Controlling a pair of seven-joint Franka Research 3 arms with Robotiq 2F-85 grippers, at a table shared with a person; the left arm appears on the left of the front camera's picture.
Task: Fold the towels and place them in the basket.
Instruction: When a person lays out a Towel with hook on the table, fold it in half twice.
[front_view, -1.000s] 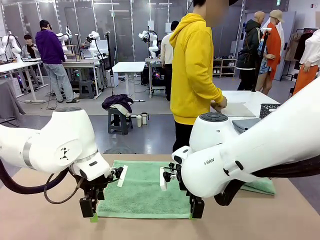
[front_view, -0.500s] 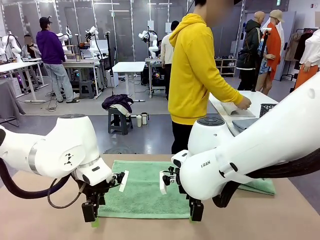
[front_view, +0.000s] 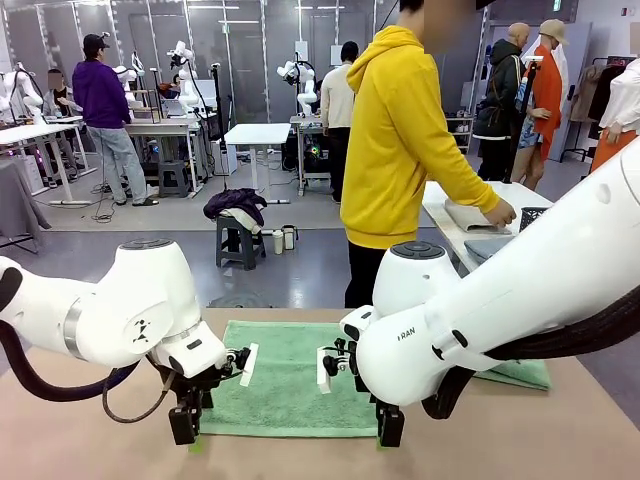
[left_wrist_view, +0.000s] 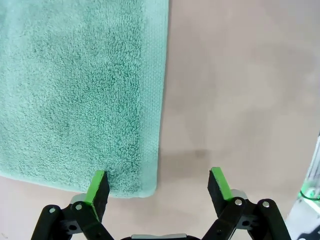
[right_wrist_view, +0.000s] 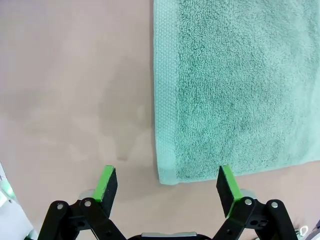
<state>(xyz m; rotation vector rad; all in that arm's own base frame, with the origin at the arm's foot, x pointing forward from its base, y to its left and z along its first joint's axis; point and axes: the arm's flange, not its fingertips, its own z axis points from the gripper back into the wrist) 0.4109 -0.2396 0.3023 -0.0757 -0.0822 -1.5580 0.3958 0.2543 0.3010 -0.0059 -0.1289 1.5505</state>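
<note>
A mint-green towel (front_view: 285, 385) lies flat on the brown table between my two arms. My left gripper (front_view: 185, 425) hangs open over its near left corner. In the left wrist view that towel (left_wrist_view: 85, 90) has its corner lying between the spread fingers of the left gripper (left_wrist_view: 159, 186). My right gripper (front_view: 390, 428) is open over the near right corner. In the right wrist view the corner of the towel (right_wrist_view: 235, 85) sits inside the gap of the right gripper (right_wrist_view: 167, 184). A second green towel (front_view: 522, 373) peeks out behind my right arm. The dark mesh basket (front_view: 540, 213) stands on the far white table.
A person in a yellow hoodie (front_view: 400, 140) stands across the table, one hand resting on a folded pale cloth (front_view: 472, 216) on the white side table. Bare brown tabletop (front_view: 80, 440) lies to the left and in front of the towel.
Both grippers have sunk slightly toward the towel's near corners, still open. The person has reached farther right onto the folded cloth on the side table.
</note>
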